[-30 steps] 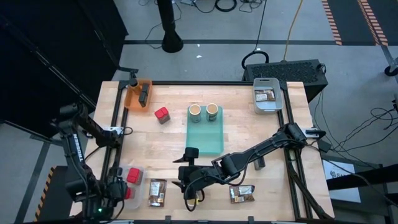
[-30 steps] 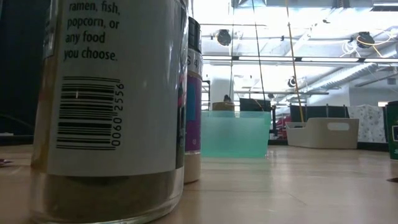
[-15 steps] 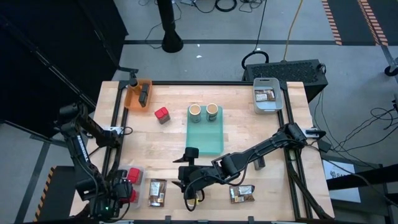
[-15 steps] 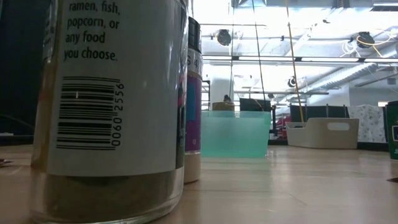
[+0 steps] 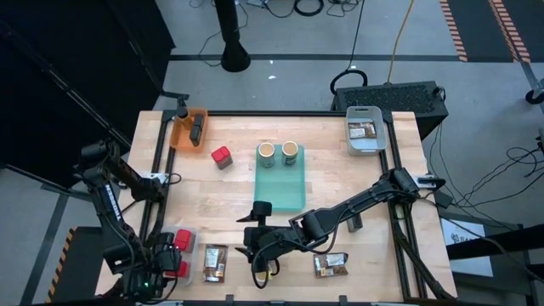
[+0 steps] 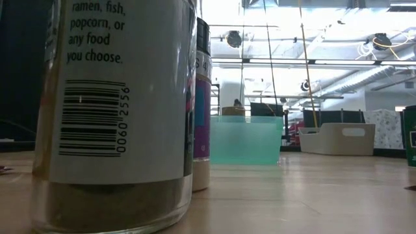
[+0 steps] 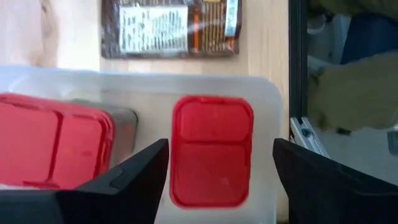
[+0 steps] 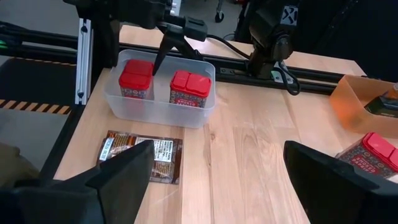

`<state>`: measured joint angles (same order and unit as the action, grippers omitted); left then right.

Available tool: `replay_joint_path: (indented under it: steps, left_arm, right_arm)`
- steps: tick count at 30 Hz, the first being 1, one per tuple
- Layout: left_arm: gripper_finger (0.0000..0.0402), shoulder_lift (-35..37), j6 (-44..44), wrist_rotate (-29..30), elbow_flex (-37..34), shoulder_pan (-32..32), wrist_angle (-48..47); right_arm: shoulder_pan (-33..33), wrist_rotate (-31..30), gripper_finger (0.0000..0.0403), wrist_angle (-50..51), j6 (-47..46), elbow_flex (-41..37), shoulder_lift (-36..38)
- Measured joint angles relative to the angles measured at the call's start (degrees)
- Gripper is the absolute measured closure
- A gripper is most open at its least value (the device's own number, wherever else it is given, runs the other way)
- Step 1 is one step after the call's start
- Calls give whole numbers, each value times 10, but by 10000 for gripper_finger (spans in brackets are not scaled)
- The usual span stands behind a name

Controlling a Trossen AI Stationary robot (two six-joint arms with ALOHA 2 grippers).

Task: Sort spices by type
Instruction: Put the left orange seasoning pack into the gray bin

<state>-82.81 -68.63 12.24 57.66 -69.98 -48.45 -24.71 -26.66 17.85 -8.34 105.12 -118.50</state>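
Observation:
My left gripper [image 7: 219, 163] is open above the clear tray [image 5: 161, 236] at the table's near left corner. Its fingers stand on either side of a red square box [image 7: 211, 149] without touching it. A second red box [image 7: 55, 146] stands beside it in the tray. My right gripper [image 8: 214, 202] is open and empty near the middle of the near edge [image 5: 259, 248]. A third red box [image 5: 222, 157] stands on the table. Two tan jars [image 5: 278, 151] stand at the far end of the teal tray [image 5: 280, 191]. Brown packets [image 5: 215, 262] [image 5: 331, 265] lie flat on the table.
The orange bin [image 5: 181, 134] at the far left holds a dark jar [image 5: 197, 129]. The pale bin [image 5: 365, 144] at the far right holds a packet. In the low view a large labelled jar [image 6: 114, 110] and a purple-labelled one [image 6: 202, 104] stand close to the camera.
My left gripper has shifted a little toward the table's near edge above the clear tray, and is still moving. The right arm has not moved.

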Motion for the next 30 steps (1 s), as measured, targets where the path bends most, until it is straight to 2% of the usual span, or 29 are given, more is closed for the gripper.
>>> replay_joint_path:
  steps: [5, 9, 12, 16, 21, 24, 30]
  left_arm:
    - [112, 11, 5, -49, 23, 18, -13]
    - [111, 31, 36, -52, 53, 40, -19]
    - [111, 46, 75, -8, 73, 54, -16]
    - [110, 64, 137, 58, 82, 72, -21]
    - [110, 80, 197, 146, 83, 87, -75]
    - [110, 88, 201, 191, 83, 92, -118]
    - [110, 100, 197, 204, 83, 94, -171]
  right_arm:
    - [0, 0, 62, 1, 0, 0, 0]
    - [0, -4, 62, 1, 0, 0, 0]
    - [0, -15, 62, -1, -1, 0, 0]
    - [-9, -73, 64, -2, -26, 0, 0]
    - [-29, -74, 65, -19, -62, 0, 0]
    - [-35, -65, 65, -49, -77, 0, -5]
    - [-43, -59, 65, -66, -90, 26, -33]
